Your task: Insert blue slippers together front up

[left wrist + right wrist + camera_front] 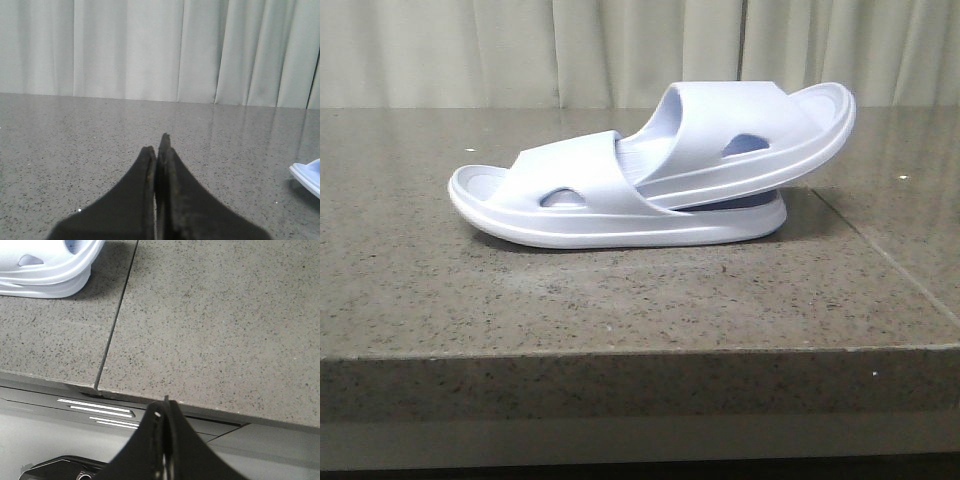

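Two pale lavender-blue slippers lie nested on the stone table in the front view. The lower slipper (560, 195) lies flat, open end to the left. The upper slipper (760, 125) is pushed under the lower one's strap and tilts up to the right. Neither gripper shows in the front view. My left gripper (159, 145) is shut and empty, low over bare table, with one slipper's edge (307, 176) far off to its side. My right gripper (164, 407) is shut and empty, off the table's front edge, with the slippers (47, 270) well away from it.
The speckled grey-brown stone table (620, 300) has a seam (885, 255) running to the right of the slippers. Its front edge (200, 407) lies just beyond my right gripper, with dark robot base parts below it. Pale curtains (520, 50) hang behind the table.
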